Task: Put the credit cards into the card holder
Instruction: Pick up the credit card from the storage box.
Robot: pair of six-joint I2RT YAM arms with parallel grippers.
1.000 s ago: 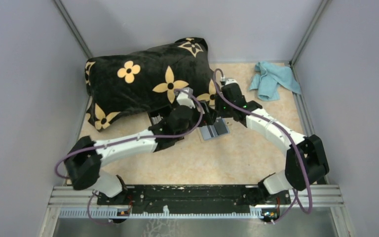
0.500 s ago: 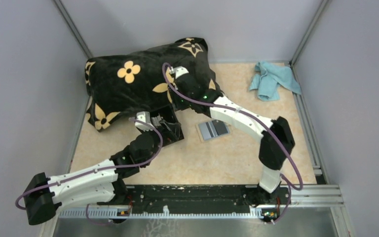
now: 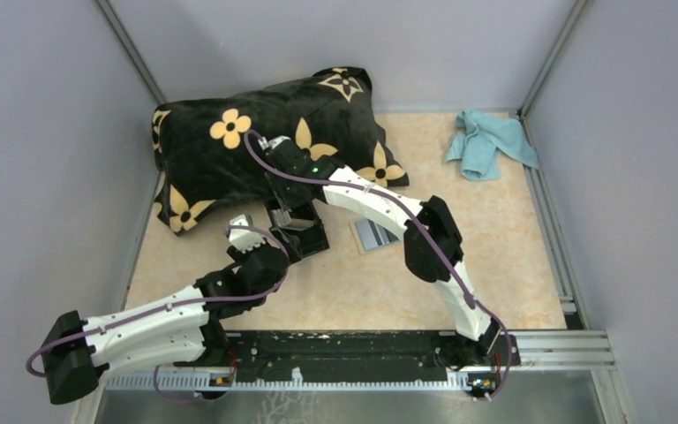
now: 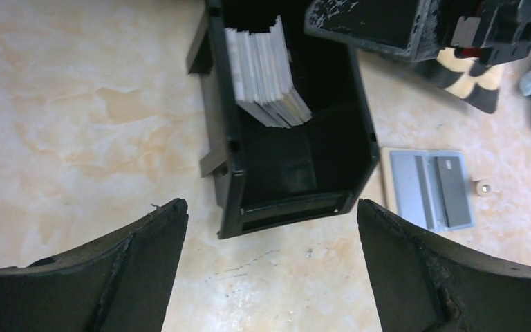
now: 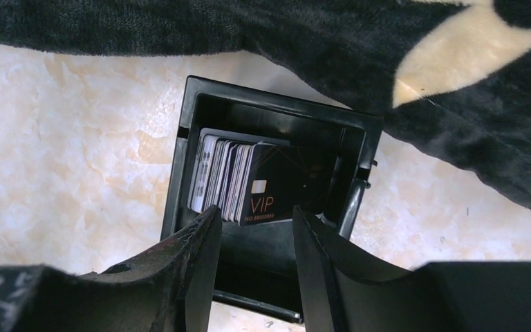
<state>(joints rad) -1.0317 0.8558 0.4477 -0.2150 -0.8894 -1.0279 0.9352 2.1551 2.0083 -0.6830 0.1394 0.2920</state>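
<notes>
Beige counter [image 3: 494,265] carries the holder [image 4: 287,207], a grey-topped block [image 4: 430,188] flat beside it. Our left hand [image 4: 269,204] gapes empty; our right hand [image 5: 256,211] hangs half-open, empty, above the holder. A card in the holder looks thin, stiff, slick: we'd pinch its long edges.

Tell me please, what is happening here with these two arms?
The right end effector hangs directly over the card holder, where several cards already stand; whether it grips the front black card is unclear. The left end effector is open nearby, holding nothing. One grey-topped block lies on the table beside the holder.
</notes>
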